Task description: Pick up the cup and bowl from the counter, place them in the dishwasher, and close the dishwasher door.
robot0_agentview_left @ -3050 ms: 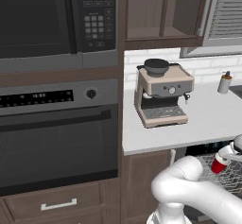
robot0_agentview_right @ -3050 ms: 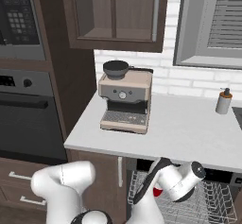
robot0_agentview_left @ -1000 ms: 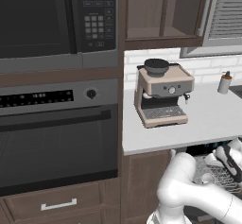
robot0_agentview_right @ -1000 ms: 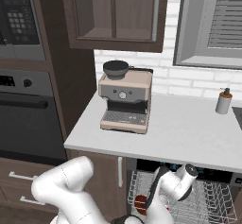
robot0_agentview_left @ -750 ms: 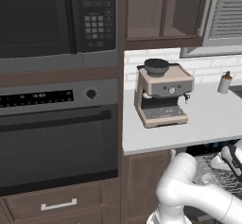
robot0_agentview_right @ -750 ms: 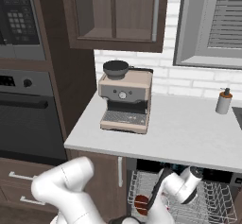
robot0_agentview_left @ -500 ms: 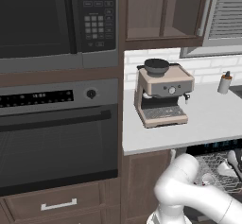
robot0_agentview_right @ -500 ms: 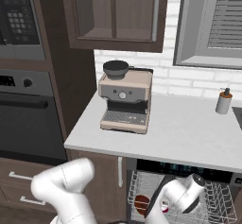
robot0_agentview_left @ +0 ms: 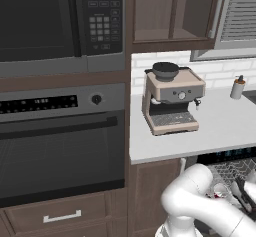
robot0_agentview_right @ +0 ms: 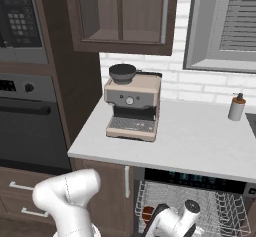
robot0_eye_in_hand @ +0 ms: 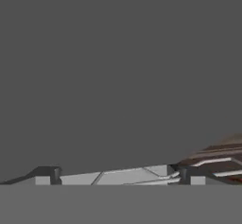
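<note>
Arm sunk lower; red tapered cup (robot0_agentview_right: 147,214) in wire-rack dishwasher (robot0_agentview_right: 220,208).

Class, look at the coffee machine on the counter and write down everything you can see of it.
The coffee machine is a boxy beige espresso maker with a dark round hopper on top, a grey panel bearing a round dial, a dark recess beneath it and a ribbed metallic drip tray at its foot. It stands upright on the light counter, at the left end, close to the white brick wall. Nothing else touches it; the pump bottle stands well apart to its right.
</note>
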{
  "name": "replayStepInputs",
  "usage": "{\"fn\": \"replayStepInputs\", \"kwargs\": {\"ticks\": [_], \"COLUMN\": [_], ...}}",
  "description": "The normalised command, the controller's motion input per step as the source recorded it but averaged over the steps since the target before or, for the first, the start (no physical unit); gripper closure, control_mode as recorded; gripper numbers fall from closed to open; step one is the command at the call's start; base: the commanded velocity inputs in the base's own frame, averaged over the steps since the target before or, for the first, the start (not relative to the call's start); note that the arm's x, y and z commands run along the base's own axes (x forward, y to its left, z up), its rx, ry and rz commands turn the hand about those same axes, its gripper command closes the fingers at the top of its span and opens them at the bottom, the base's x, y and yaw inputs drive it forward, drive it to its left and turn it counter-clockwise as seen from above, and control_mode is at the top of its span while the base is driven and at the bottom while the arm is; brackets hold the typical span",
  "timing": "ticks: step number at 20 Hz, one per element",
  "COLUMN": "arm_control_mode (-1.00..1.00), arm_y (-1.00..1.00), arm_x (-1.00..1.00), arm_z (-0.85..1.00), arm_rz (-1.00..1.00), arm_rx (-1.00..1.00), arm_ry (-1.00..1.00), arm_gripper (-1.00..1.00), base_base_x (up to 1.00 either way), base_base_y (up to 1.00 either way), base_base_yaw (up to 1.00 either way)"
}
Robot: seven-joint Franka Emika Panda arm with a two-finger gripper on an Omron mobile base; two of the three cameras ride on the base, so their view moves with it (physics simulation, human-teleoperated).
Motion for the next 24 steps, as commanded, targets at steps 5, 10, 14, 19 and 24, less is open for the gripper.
{"fn": "replayStepInputs", "kwargs": {"ticks": [5,10,14,19,24], "arm_control_mode": [-1.0,-1.0,-1.0,-1.0,-1.0], "arm_y": [0.0,0.02,0.04,0.01,0.15], "arm_x": [0.19,0.28,0.47,0.93,1.0], "arm_z": [-0.81,-0.54,-0.31,0.0,0.0], "arm_rz": [0.0,0.0,0.0,0.0,0.0], "arm_rx": [-0.05,0.0,0.0,0.0,-0.02], "arm_ry": [0.0,-0.03,-0.02,-0.01,-0.08], "arm_gripper": [-1.0,-1.0,-1.0,-1.0,-1.0], "base_base_x": [0.0,0.0,0.0,0.0,0.0], "base_base_y": [0.0,0.0,0.0,0.0,0.0], "base_base_yaw": [0.0,0.0,0.0,0.0,0.0]}}
